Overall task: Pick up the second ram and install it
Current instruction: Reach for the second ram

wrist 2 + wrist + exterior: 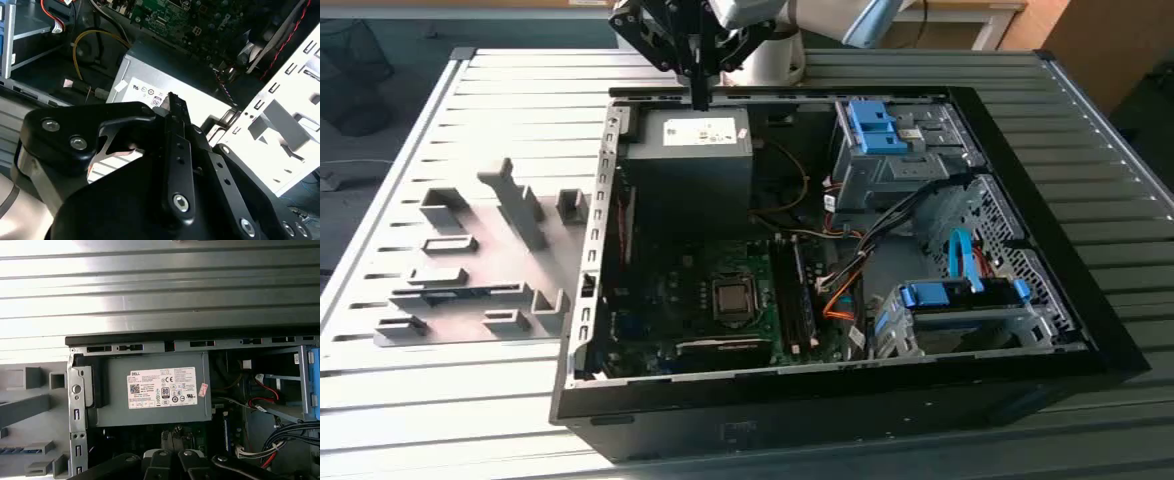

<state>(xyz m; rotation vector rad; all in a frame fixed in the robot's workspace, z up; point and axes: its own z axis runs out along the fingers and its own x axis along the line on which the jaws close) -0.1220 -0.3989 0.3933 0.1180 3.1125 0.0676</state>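
Exterior view: the hand is seen clenched above the far edge of the computer case — the second ram, seemingly the blue-green strip, is laid in the grey fixture on the counter.

table: silver-grey, ribbed in long parallel slats. PC case: black outside, bare grey metal inside. power supply: mid grey, with a white label in black print and a small red-and-white sticker. drive latches: bright blue. motherboard: dark green. cable bundle: orange, red and black. flat cable: blue. looped wire: yellow. bracket blocks: flat grey on a grey plate. second ram: thin blue-green strip among the blocks. gripper: matt black with silver screw heads. arm: white with a light blue section.
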